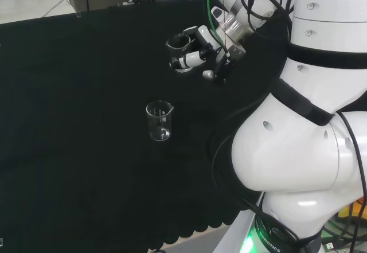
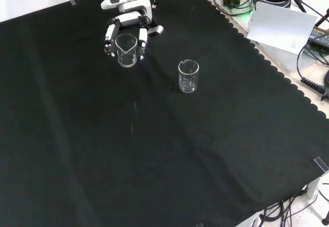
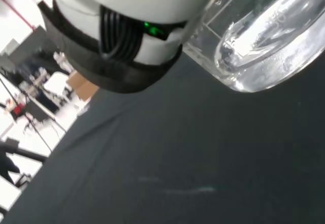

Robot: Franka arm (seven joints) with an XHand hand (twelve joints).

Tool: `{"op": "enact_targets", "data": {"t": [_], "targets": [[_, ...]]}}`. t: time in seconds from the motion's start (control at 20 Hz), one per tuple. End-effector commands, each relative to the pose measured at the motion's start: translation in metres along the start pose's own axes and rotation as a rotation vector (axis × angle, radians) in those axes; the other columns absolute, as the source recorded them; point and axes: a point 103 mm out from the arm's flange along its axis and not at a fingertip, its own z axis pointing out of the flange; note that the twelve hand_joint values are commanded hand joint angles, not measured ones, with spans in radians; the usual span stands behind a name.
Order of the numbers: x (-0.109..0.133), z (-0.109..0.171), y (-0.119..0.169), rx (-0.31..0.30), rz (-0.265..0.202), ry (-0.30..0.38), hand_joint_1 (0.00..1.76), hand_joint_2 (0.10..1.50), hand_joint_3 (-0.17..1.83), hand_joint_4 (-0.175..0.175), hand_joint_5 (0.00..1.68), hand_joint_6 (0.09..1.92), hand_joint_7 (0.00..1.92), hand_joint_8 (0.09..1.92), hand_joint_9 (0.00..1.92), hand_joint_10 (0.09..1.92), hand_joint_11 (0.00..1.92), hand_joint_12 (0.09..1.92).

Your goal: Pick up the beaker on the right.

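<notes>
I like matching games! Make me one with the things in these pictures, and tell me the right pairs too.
Things:
1. hand
2. held beaker
3. free beaker
4. black cloth

States or places:
A. stands alone and upright on the cloth
B. covers most of the bench
C. fingers curled round a glass beaker
D. sits between the fingers, up off the cloth

Right pairs: 1-C, 2-D, 3-A, 4-B

The head view shows the held beaker raised above the cloth, while the free beaker stays below it.
</notes>
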Motion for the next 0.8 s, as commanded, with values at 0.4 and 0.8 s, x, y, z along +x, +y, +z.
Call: {"op": "enact_targets", "data": {"t": [0.4, 0.8], "targets": [[0.032, -0.065, -0.086, 0.17, -0.006, -0.195, 1.53, 0.83, 0.21, -0.175, 1.28, 0.5, 1.36, 0.45, 1.64, 0.09, 1.09, 0.73], [0.053, -0.071, -0.114, 0.231, 0.0, -0.217, 1.53, 0.83, 0.2, -0.175, 1.29, 0.47, 1.38, 0.4, 1.64, 0.09, 1.11, 0.68]]}}
